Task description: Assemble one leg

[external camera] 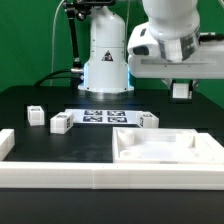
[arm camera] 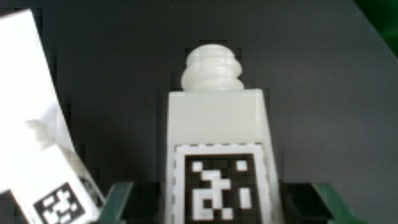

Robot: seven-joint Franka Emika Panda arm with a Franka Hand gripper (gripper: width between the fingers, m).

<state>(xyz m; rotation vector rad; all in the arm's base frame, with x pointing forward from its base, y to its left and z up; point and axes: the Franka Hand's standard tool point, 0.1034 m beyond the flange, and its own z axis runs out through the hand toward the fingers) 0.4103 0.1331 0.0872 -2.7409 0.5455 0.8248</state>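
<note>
My gripper (external camera: 181,84) hangs high at the exterior view's right, shut on a leg (external camera: 181,89), a small white block held clear of the black table. In the wrist view this leg (arm camera: 219,130) runs away from the camera between my fingers (arm camera: 121,205). Its black-and-white tag faces the camera and its rounded screw tip (arm camera: 210,70) points away. Three more legs lie on the table: two at the left (external camera: 35,115) (external camera: 60,123) and one near the middle (external camera: 148,121).
The large square panel with a raised rim (external camera: 128,150) lies at the front right. The marker board (external camera: 103,116) lies before the robot base (external camera: 105,60). A white rail (external camera: 60,172) runs along the front. A tagged white part (arm camera: 27,110) shows beside the held leg.
</note>
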